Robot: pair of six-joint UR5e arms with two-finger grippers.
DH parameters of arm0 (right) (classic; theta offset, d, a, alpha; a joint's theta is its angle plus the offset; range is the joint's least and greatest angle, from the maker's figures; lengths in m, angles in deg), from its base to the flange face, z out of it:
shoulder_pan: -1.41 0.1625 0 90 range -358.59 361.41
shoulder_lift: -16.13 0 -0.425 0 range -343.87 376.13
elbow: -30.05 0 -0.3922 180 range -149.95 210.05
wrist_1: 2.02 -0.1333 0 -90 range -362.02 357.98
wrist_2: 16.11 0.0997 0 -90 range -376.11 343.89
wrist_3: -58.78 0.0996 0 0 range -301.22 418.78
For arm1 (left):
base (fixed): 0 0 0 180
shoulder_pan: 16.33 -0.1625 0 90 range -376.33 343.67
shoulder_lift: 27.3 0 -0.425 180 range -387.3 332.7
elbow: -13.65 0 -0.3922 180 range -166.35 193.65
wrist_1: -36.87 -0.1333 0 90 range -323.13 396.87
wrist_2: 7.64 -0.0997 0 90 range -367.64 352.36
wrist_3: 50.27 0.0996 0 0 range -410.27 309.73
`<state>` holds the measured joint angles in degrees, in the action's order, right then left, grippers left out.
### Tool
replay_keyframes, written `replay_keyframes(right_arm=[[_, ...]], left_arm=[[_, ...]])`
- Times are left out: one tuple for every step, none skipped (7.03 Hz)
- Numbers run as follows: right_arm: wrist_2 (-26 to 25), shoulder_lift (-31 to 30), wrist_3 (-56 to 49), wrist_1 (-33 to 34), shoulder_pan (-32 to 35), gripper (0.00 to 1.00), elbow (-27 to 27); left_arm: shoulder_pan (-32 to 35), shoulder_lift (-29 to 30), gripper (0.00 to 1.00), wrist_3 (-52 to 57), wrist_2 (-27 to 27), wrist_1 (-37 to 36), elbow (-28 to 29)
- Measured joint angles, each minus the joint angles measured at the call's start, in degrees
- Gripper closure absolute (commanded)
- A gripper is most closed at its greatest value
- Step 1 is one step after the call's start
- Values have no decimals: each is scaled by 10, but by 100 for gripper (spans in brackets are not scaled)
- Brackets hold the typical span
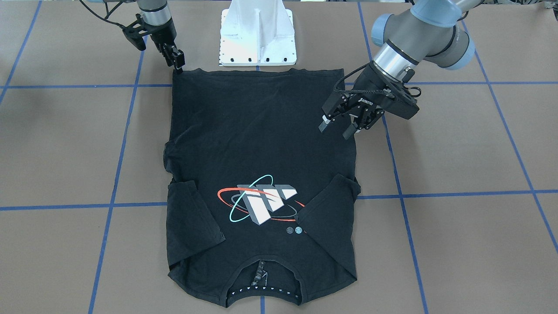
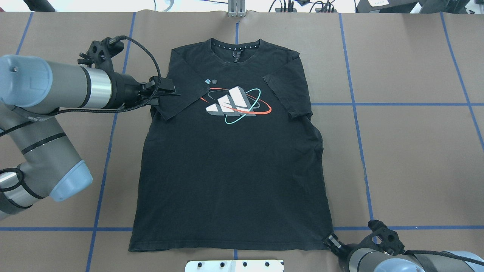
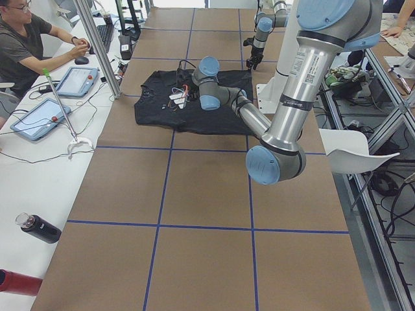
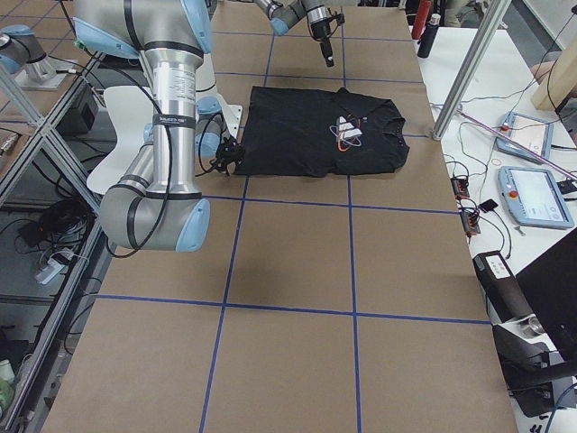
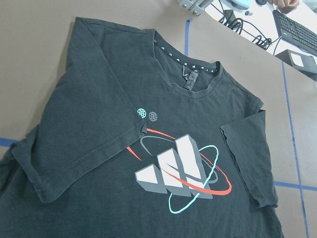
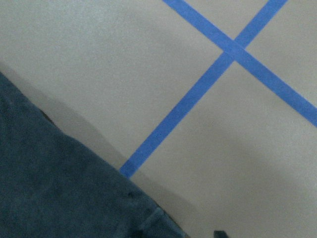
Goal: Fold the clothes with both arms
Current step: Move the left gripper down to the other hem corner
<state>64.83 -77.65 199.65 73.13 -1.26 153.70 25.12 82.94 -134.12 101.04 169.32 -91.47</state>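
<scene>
Black matte fabric is spread flat on the brown desk [image 2: 408, 158], which is gridded with blue tape [image 2: 397, 104]. The T-shirt [image 2: 227, 170] is laid print side up, with both short sleeves folded inward beside the white block graphic [image 2: 228, 104], which is ringed in red and teal. The left hand [image 1: 335, 129] is held above the shirt near one side edge, its fingers spread and empty. The right hand [image 1: 178, 62] is set at a hem corner; whether it is pinching the cloth cannot be told.
</scene>
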Motion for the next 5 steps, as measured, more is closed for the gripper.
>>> replay_keyframes(right_arm=[[0, 0, 0, 0, 0, 48, 0], [0, 0, -1, 0, 0, 56, 0], [0, 1, -1, 0, 0, 57, -1], [0, 2, -1, 0, 1, 57, -1], [0, 2, -2, 0, 2, 57, -2]], left_arm=[[0, -1, 17, 0, -1, 0, 0], [-1, -2, 16, 0, -1, 0, -1], [-1, -4, 16, 0, -1, 0, -1], [-1, -6, 16, 0, -2, 0, -1], [-1, -7, 16, 0, -4, 0, -2]])
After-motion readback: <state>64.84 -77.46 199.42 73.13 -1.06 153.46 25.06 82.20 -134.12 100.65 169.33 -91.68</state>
